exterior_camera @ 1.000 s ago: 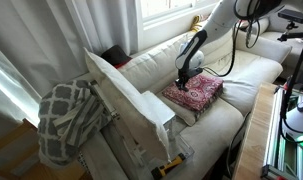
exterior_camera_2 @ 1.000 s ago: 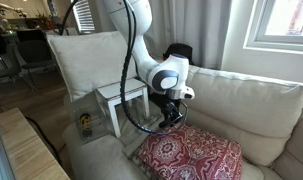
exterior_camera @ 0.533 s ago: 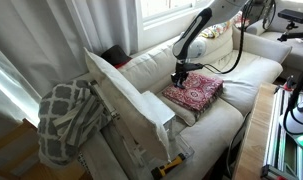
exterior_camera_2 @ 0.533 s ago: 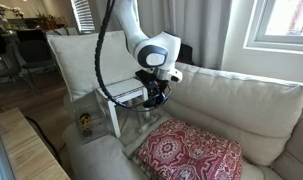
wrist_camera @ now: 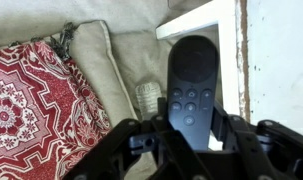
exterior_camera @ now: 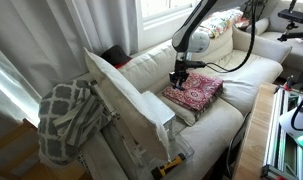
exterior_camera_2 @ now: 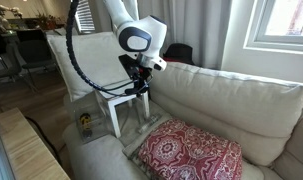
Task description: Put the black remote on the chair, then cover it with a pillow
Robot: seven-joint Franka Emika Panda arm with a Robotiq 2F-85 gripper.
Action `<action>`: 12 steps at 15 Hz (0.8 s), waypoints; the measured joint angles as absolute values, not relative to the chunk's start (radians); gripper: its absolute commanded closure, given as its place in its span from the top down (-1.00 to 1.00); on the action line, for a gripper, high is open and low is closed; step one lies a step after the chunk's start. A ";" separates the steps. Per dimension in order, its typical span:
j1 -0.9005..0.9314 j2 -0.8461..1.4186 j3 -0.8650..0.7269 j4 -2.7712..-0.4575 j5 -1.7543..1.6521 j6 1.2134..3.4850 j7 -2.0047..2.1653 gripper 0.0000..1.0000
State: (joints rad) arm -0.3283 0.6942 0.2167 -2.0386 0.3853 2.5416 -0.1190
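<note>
Clamping the black remote (wrist_camera: 193,85) in my gripper (wrist_camera: 191,135), I hold it above the sofa (wrist_camera: 111,60), between the red cushion (wrist_camera: 31,110) and the white side table (wrist_camera: 223,15). The pillow (exterior_camera_2: 76,60) stands beside that table.

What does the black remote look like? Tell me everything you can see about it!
The black remote is a slim, matte, plastic-looking bar with a rounded top. Near the top is a big round pad, with small round buttons below it. Its lower end is pinched in the end effector, so that part is hidden. It hangs in the air over the cream sofa seat, beside the edge of a white side table. Nothing else seems to touch it.
</note>
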 measured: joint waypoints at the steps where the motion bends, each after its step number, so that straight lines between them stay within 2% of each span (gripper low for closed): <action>1: -0.328 0.686 0.217 -2.048 0.387 2.542 -0.120 -0.15; 3: -0.329 0.683 0.217 -2.051 0.387 2.542 -0.121 -0.15; 4: -0.329 0.683 0.217 -2.051 0.387 2.542 -0.121 -0.65; 12: -0.236 0.641 0.259 -2.071 0.406 2.590 -0.146 -0.65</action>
